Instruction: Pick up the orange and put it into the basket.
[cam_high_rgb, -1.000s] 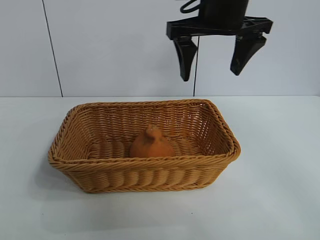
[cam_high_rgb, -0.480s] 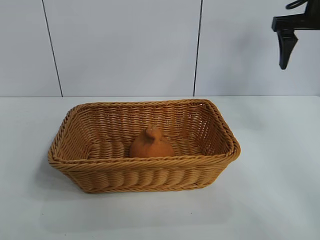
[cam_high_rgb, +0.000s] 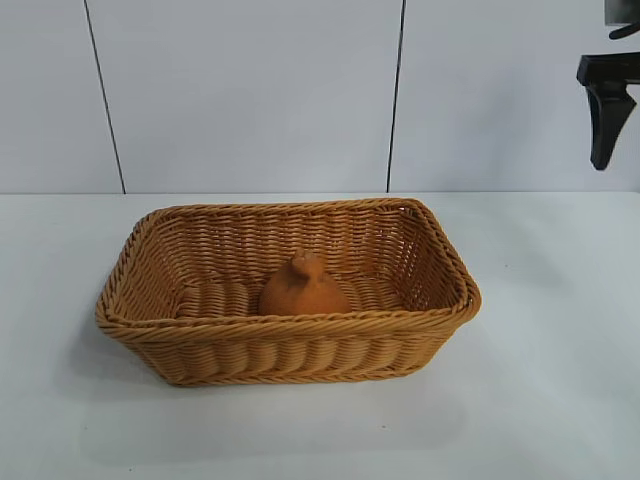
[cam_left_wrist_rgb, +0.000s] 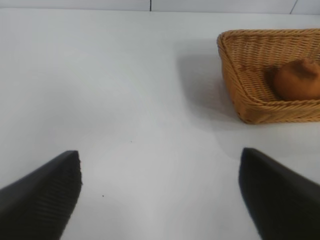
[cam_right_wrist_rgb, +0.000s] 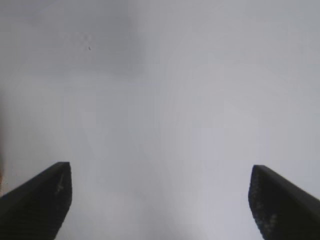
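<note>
The right gripper (cam_right_wrist_rgb: 160, 200) hung empty, fingers spread wide, well off beyond the basket (cam_high_rgb: 290, 325); the left gripper (cam_left_wrist_rgb: 160, 192) stood open on the basket's other side. The orange (cam_high_rgb: 303, 287) sat inside the basket. Little could go wrong, barring a stray arm nudging the basket.

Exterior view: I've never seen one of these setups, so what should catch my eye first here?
The big wicker basket in the middle of the white table, with the orange sitting inside near its front wall. Next, the right gripper, open and empty, high at the right edge, well clear of the basket.
</note>
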